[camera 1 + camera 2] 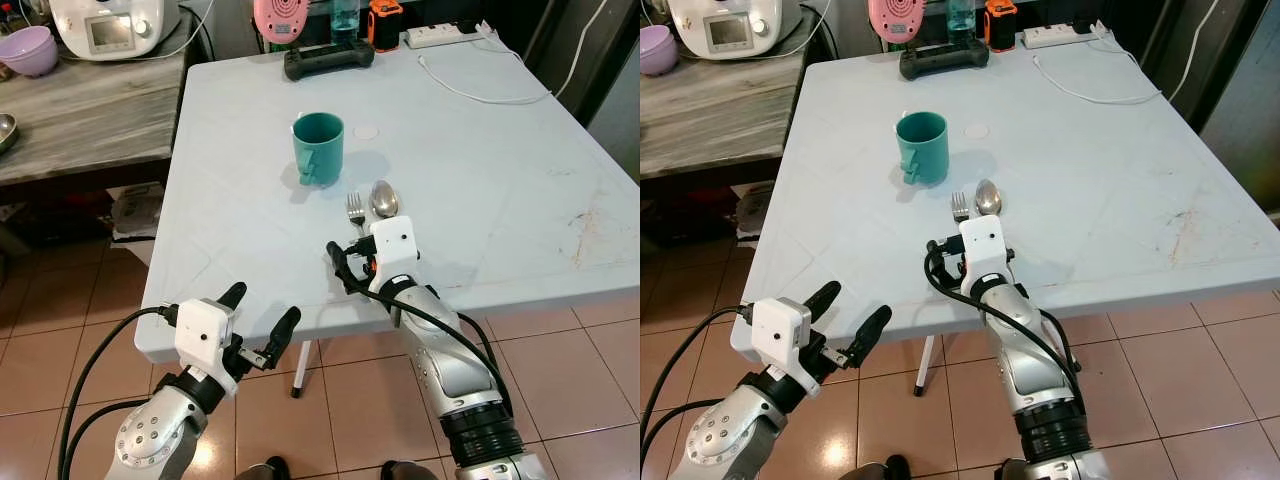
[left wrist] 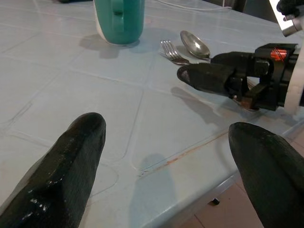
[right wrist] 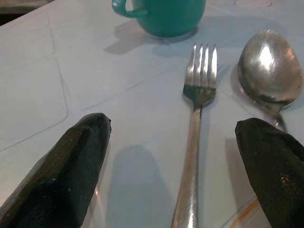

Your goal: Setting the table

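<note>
Cutlery placement step. Fork (image 3: 197, 137) and spoon (image 3: 270, 71) lie side by side on desk (image 1: 500, 180), just below teal mug (image 1: 319, 147). Right gripper (image 3: 175, 180) fingers spread, straddling fork handle, gripping nothing. Left gripper (image 1: 262, 325) open, idle over desk edge. Next: likely close on fork or withdraw.

a pale bench (image 1: 520, 190) carries a teal mug (image 1: 319, 147); just nearer than the mug lie a fork (image 1: 355, 209) and spoon (image 1: 384, 198), side by side.
</note>
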Motion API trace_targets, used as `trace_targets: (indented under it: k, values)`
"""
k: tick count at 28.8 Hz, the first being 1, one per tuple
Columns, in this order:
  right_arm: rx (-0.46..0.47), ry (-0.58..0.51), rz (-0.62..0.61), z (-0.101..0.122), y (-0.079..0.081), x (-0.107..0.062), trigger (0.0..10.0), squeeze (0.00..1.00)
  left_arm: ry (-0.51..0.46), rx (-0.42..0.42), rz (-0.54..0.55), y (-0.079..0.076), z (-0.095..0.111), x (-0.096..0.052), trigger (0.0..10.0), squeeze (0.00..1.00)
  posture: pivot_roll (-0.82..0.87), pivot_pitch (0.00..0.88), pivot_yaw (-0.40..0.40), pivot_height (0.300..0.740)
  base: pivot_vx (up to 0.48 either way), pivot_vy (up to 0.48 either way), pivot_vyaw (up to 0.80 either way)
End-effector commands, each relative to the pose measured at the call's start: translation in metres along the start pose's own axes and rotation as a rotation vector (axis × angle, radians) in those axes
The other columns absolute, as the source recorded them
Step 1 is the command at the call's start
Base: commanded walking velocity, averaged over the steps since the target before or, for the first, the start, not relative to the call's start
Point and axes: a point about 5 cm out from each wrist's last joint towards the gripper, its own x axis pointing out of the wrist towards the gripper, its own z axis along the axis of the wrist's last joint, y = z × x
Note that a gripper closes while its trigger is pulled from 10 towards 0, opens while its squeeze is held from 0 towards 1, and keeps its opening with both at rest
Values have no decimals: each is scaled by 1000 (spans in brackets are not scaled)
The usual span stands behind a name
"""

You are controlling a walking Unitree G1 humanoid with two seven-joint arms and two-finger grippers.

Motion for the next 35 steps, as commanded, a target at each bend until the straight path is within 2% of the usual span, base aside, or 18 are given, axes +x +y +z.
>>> trace_targets:
  k: [1,3,4,5,6,12,18,21,28,35]
  values:
    - [6,11,9,-1,6,4,10000,0,2,8,0,0,2,-2,10000,0,-81,186,107,740,0,0,0]
    - [27,25,3,-3,6,5,8549,0,3,8,-1,0,2,-1,10000,0,-81,187,108,740,0,0,0]
    - [43,27,1,-3,6,7,706,0,3,8,-3,0,2,-1,10000,0,-81,188,108,740,0,0,0]
    - [43,27,1,-3,6,7,706,0,3,8,-3,0,2,-1,10000,0,-81,188,108,740,0,0,0]
    - [38,24,1,-1,8,9,0,0,4,8,-8,-1,2,-1,10000,0,-82,189,109,740,0,0,0]
    - [39,37,-14,-3,7,10,0,0,5,6,-12,-2,1,-1,10000,0,-80,190,110,740,0,0,0]
    - [54,91,-76,-9,-3,14,0,0,7,5,-17,-3,1,-1,10000,0,-82,190,108,740,0,0,0]
    - [90,114,-99,-12,-7,13,0,0,7,5,-18,-3,1,-1,10000,0,-82,189,108,740,0,0,0]
    - [114,162,-141,-19,-19,9,0,0,-3,-41,-93,-8,4,0,10000,0,-85,186,103,740,0,0,0]
    - [131,176,-161,-21,-24,7,0,0,4,-44,-126,-11,4,0,10000,0,-90,183,103,740,0,0,0]
